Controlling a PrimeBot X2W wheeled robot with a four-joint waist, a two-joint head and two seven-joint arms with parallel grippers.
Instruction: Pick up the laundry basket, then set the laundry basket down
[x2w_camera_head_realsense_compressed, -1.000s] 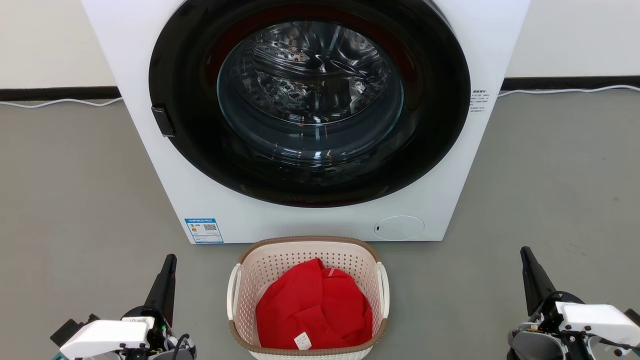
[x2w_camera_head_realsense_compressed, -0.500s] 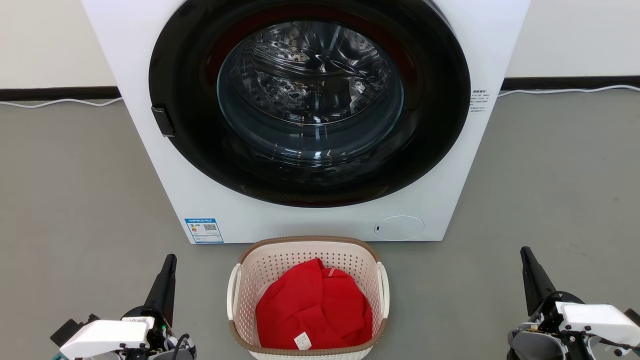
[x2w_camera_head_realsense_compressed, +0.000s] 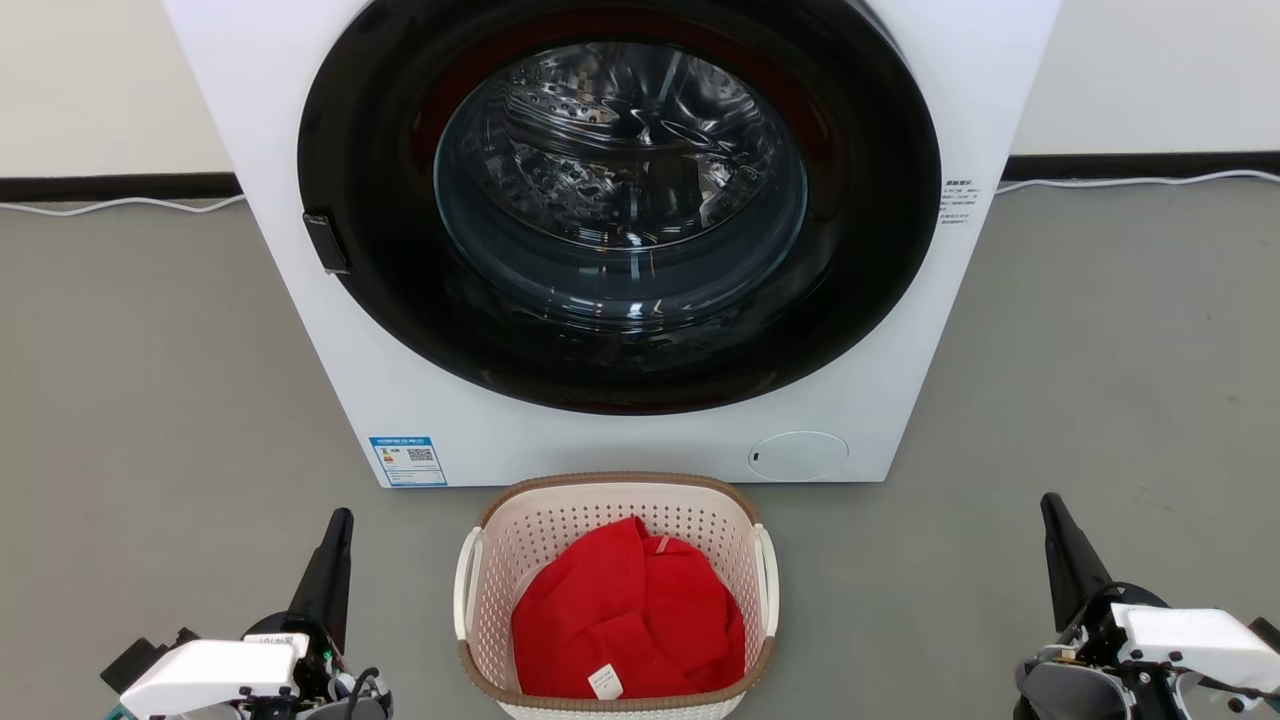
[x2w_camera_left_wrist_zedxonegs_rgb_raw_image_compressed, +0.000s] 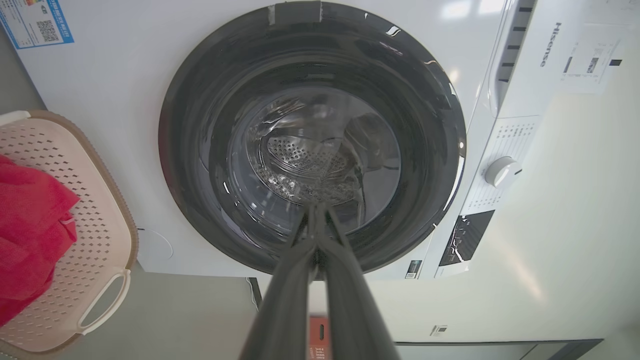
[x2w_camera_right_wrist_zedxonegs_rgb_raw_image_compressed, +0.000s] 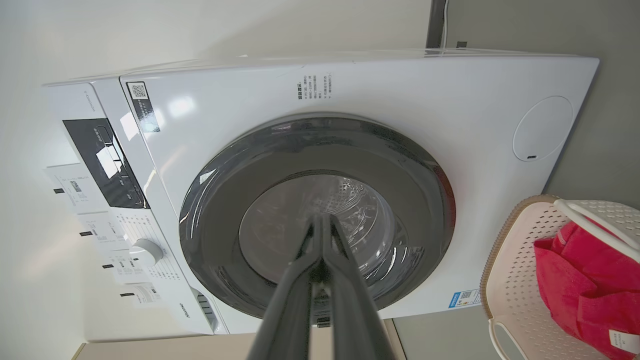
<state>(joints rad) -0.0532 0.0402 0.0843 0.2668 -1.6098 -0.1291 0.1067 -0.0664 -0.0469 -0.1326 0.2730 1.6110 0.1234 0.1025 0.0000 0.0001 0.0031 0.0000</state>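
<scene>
The laundry basket (x2w_camera_head_realsense_compressed: 600, 510) stands on the grey floor just in front of the washing machine, cream-white and perforated with a brown rim and white side handles. A red garment (x2w_camera_head_realsense_compressed: 625, 610) lies inside it. My left gripper (x2w_camera_head_realsense_compressed: 342, 516) is shut and empty, off to the basket's left with bare floor between. My right gripper (x2w_camera_head_realsense_compressed: 1047, 500) is shut and empty, further away on the basket's right. The left wrist view shows the basket (x2w_camera_left_wrist_zedxonegs_rgb_raw_image_compressed: 95, 235) at its left edge beside that gripper (x2w_camera_left_wrist_zedxonegs_rgb_raw_image_compressed: 316, 207). The right wrist view has the basket (x2w_camera_right_wrist_zedxonegs_rgb_raw_image_compressed: 515, 280) at its right edge, apart from that gripper (x2w_camera_right_wrist_zedxonegs_rgb_raw_image_compressed: 321, 218).
A white front-loading washing machine (x2w_camera_head_realsense_compressed: 900, 340) with a round dark glass door (x2w_camera_head_realsense_compressed: 620, 200) stands right behind the basket, door closed. Grey floor (x2w_camera_head_realsense_compressed: 150, 400) spreads on both sides. A white cable (x2w_camera_head_realsense_compressed: 1100, 182) runs along the dark skirting at the wall.
</scene>
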